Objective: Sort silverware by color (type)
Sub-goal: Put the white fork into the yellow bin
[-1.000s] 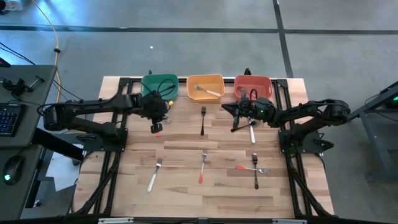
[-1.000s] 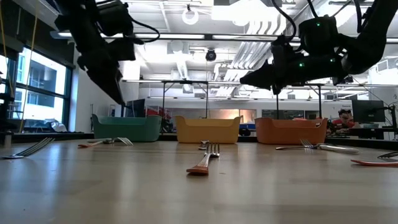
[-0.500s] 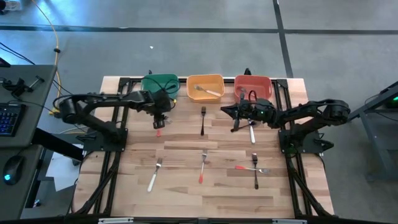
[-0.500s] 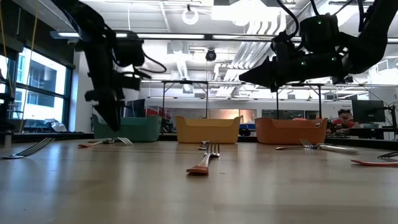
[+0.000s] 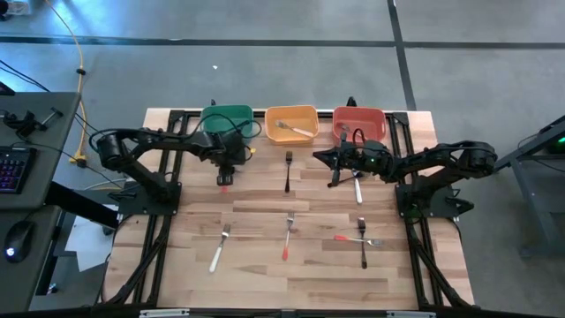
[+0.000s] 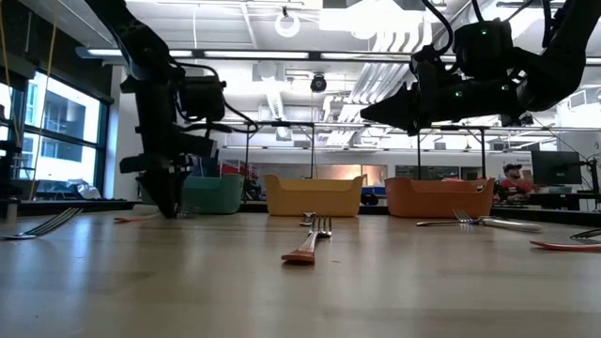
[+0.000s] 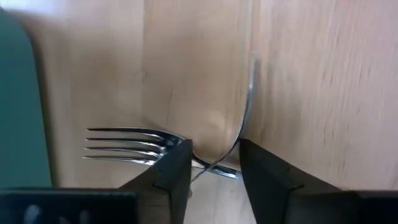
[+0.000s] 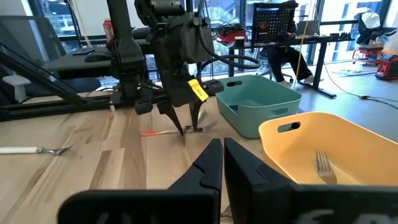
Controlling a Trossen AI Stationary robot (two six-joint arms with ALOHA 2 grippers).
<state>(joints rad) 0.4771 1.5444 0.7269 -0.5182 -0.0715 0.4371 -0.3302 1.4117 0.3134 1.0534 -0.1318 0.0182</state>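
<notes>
Now left gripper [image 7: 214,171] down at table [image 5: 318,265], fingers parted, straddling red-handled fork [image 7: 186,152] neck beside green bin [image 5: 226,118], nothing held. Fork thin, stiff, slick, lies flat; grab neck. Right gripper [image 5: 335,168] hovers, nearly closed, empty.

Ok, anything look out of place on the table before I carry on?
One thing: at the front right of the table, a red-handled fork and a black-handled fork lie crossed and touching, as do other loose forks near the bins. Nothing looks spilled or damaged.
</notes>
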